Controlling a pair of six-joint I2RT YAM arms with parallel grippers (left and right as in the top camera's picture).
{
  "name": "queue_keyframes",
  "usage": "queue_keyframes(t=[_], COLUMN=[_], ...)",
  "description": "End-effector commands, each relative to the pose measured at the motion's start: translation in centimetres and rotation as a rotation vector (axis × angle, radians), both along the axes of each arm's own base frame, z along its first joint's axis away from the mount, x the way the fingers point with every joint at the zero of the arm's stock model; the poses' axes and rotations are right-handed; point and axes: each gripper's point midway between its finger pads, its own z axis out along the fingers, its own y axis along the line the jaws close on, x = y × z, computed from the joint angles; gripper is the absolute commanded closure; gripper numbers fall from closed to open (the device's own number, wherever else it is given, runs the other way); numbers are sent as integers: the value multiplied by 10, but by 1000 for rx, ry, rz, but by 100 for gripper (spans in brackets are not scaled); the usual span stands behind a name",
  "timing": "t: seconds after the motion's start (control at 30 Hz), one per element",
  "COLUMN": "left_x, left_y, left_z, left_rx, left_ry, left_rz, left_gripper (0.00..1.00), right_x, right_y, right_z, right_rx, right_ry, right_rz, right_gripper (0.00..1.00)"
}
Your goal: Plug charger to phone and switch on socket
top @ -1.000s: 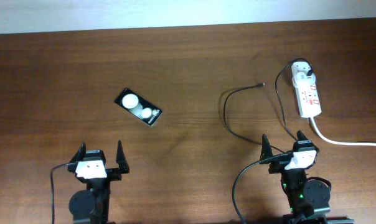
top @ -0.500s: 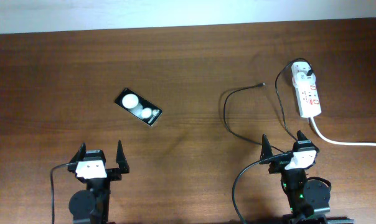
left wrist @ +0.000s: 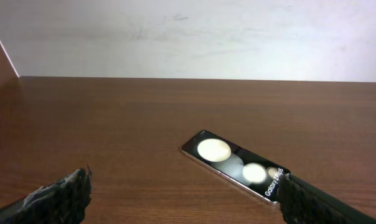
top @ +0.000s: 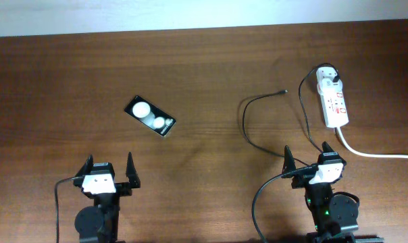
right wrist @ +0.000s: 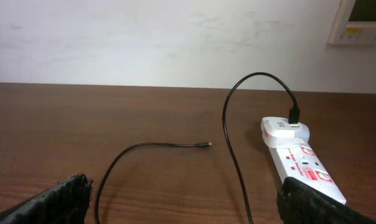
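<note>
The black phone [top: 150, 116] lies flat at centre left, its glossy face showing two white spots; it also shows in the left wrist view [left wrist: 238, 167]. The white socket strip [top: 332, 100] lies at the far right, also in the right wrist view [right wrist: 298, 157]. A white adapter [right wrist: 282, 129] sits in its far end. The thin black charger cable [top: 248, 121] loops left from it, its plug tip [top: 283, 91] lying free on the table [right wrist: 205, 145]. My left gripper [top: 109, 168] is open and empty, near the front edge below the phone. My right gripper [top: 307, 157] is open and empty in front of the socket.
The socket's thick white cord [top: 373, 152] runs off the right edge. The brown wooden table [top: 204, 61] ends at a white wall behind. A wall panel [right wrist: 360, 22] shows at the top right of the right wrist view.
</note>
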Motion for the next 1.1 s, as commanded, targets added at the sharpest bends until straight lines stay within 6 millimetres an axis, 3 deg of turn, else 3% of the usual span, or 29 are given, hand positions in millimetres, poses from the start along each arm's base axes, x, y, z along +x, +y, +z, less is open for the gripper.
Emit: queue_keyframes(t=[0.0, 0.27, 0.37, 0.73, 0.87, 0.97, 1.07], left_x=[0, 0, 0, -15, -25, -18, 4], left_y=[0, 0, 0, -1, -2, -6, -22], left_z=[-2, -2, 8, 67, 98, 118, 132], left_rx=[18, 18, 20, 23, 22, -5, -58], left_ry=[5, 5, -30, -69, -59, 24, 173], left_rz=[-4, -5, -5, -4, -4, -26, -127], left_gripper=[1, 1, 1, 1, 1, 1, 1], right_x=[0, 0, 0, 0, 0, 0, 0], right_y=[1, 1, 1, 1, 1, 1, 1], right_z=[-3, -2, -3, -2, -2, -3, -3], right_rx=[-6, -6, -6, -6, -6, -6, -6], right_ry=[4, 4, 4, 4, 4, 4, 4], right_rz=[7, 7, 7, 7, 7, 7, 7], right_gripper=[1, 1, 1, 1, 1, 1, 1])
